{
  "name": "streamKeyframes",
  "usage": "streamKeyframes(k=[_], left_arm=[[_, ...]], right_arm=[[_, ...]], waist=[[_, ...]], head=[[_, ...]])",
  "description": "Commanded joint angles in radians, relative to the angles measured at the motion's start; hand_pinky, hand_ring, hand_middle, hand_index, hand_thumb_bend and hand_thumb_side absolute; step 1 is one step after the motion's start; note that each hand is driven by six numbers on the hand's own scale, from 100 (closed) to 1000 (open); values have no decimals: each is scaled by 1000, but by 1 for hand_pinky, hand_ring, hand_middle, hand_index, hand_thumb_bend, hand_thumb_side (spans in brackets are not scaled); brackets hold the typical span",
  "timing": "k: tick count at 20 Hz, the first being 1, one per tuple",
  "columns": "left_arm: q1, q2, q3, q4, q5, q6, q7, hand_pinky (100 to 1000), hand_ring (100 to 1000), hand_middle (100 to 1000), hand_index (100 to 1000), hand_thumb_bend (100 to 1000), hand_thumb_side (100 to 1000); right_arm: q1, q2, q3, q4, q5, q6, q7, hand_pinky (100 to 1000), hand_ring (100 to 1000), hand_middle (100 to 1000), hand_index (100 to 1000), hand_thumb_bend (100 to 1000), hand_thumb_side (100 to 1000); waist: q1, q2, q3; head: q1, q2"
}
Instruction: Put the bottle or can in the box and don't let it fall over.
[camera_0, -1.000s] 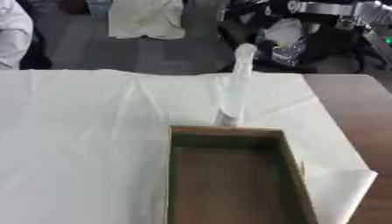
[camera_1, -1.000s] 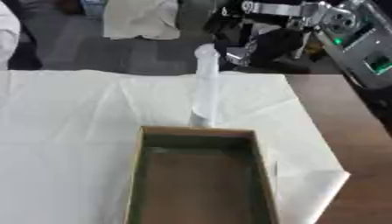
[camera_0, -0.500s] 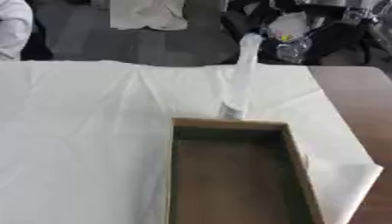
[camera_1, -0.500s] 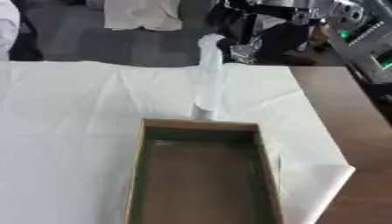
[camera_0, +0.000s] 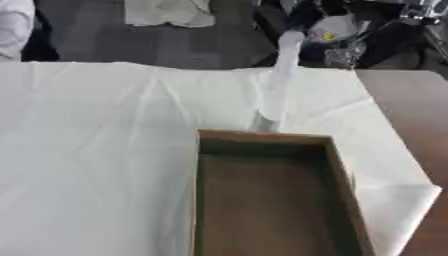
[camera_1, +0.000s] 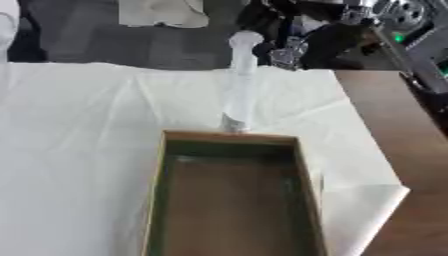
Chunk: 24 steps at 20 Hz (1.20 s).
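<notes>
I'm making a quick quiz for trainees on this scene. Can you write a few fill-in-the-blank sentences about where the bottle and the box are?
1. The clear bottle stands ____ on the white cloth, not lying down.
2. The bottle is just beyond the box's ____ wall, outside it.
3. Inside, the box holds ____.
4. To the right of the cloth, the bare table looks ____ in colour.

Missing words: upright; far; nothing; brown

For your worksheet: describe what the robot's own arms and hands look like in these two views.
A silver and black robot arm with a green light shows at the upper right. Also visible is the clear bottle standing upright on the white cloth, behind the brown box.
</notes>
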Motion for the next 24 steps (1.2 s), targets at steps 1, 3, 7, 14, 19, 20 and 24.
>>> streamKeyframes(k=[1, 3, 7, 14, 19, 20, 24], left_arm=[[-13, 15, 5, -19, 2, -2, -5, 777, 841, 816, 839, 254, 996], [-13, 15, 5, -20, 2, -1, -5, 777, 840, 814, 838, 254, 996], [-16, 13, 4, -21, 2, -1, -6, 778, 839, 812, 837, 254, 997], [-15, 8, 4, -22, 2, 0, -7, 779, 837, 809, 835, 255, 998], [-18, 7, 3, -24, 4, 0, -9, 780, 837, 808, 835, 256, 999], [-18, 6, 3, -23, 4, 1, -8, 780, 837, 807, 834, 255, 999], [-18, 4, 3, -23, 6, 1, -9, 780, 836, 807, 834, 255, 1000]], right_arm=[[-12, -42, -22, -25, -13, 2, -14, 844, 838, 767, 836, 167, 367], [-13, -42, -23, -25, -14, 3, -18, 844, 837, 765, 833, 170, 351], [-14, -39, -26, -12, -2, 23, -28, 830, 822, 746, 820, 246, 347], [-34, -24, -19, -9, -1, 42, -51, 829, 828, 741, 816, 239, 313], [-39, -21, -16, -4, 0, 49, -48, 828, 821, 734, 810, 238, 271], [-39, -21, -16, -2, 1, 51, -47, 828, 819, 730, 808, 236, 255], [-42, -18, -22, 12, -1, 57, -50, 827, 820, 731, 806, 236, 211]], waist=[[2, -13, 3], [0, -10, 6], [-4, -3, 11], [-6, 6, 18], [-10, 12, 21], [-11, 13, 22], [-12, 17, 23]], head=[[-8, -14], [-13, -19], [-23, -29], [-33, -35], [-40, -42], [-40, -42], [-40, -40]])
